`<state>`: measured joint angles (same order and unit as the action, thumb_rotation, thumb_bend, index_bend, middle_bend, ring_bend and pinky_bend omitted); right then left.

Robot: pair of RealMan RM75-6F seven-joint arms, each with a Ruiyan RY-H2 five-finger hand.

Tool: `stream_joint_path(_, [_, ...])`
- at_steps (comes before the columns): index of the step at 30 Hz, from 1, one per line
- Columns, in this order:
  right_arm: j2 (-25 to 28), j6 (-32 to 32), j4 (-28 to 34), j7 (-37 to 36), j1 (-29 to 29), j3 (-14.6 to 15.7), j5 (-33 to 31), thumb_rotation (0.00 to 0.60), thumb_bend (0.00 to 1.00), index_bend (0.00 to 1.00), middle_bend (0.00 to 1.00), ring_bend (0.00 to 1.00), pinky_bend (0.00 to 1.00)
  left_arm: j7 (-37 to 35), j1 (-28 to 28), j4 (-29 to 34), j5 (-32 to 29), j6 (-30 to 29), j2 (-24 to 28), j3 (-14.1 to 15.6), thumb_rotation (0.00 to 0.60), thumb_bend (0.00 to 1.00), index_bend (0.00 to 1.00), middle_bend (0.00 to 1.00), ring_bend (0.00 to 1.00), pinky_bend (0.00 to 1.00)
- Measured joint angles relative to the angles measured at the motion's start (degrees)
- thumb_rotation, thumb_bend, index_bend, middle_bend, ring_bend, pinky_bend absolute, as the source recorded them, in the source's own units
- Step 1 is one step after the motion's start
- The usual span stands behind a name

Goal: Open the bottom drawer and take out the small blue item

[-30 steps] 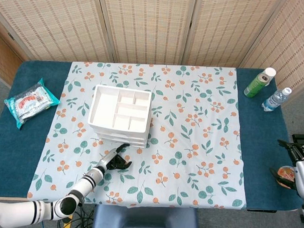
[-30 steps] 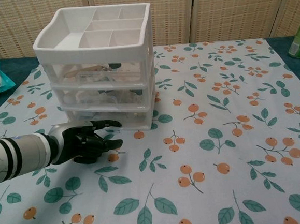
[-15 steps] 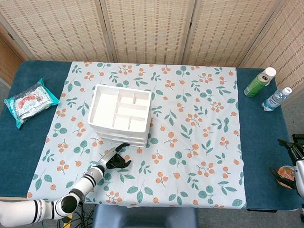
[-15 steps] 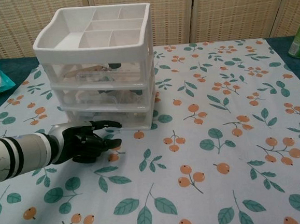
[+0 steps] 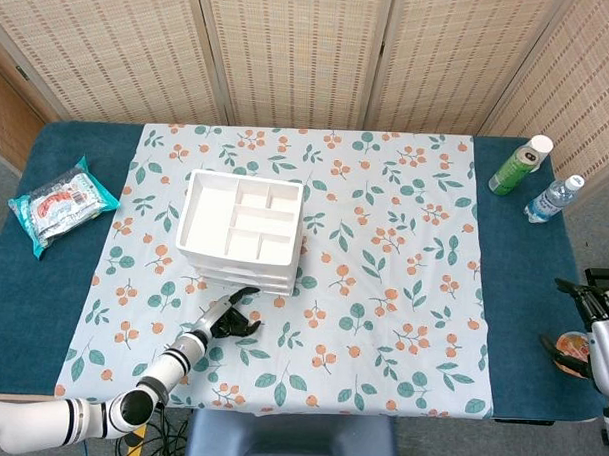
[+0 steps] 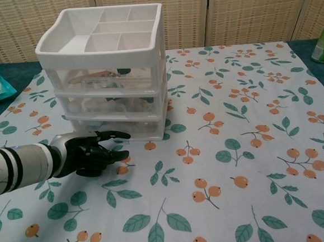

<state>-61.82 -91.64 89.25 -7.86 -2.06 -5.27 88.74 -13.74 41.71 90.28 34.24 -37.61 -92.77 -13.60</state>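
Left hand [image 6: 91, 153] low over the floral cloth [image 6: 237, 148], just in front of the bottom drawer [image 6: 118, 130] of the white drawer unit [image 6: 105, 75]; fingers spread and reaching toward the drawer front, nothing held. Bottom drawer not yet pulled out. Small blue item not visible, presumably inside that drawer behind the cloudy plastic.

Right hand [image 5: 603, 343] far off at the tabletop's edge, near an orange object; impossible to tell whether open or closed.

Likely trouble: fingertips sliding off the shallow drawer lip, or catching the middle drawer instead. With no second hand bracing it, a light unit likely to slide or tip forward across the cloth rather than open. Too sharp a pull, and contents spilling out.
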Motion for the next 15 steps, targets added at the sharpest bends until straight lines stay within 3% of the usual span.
stream_joint_path(7, [-0.04, -0.13, -0.01, -0.04, 0.1, 0.04, 0.04, 0.6, 0.21, 0.18, 0.29, 0.26, 0.36, -0.27, -0.51, 0.66, 0.45, 0.27, 0.37, 0.31, 0.6, 0.39, 0.06, 0.97, 1.0, 1.0])
stream_joint_path(15, [0.13, -0.34, 0.11, 0.04, 0.31, 0.07, 0.03, 0.6, 0.21, 0.18, 0.29, 0.26, 0.36, -0.58, -0.45, -0.25, 0.59, -0.35, -0.4, -0.5, 0.6, 0.39, 0.0, 0.97, 1.0, 1.0])
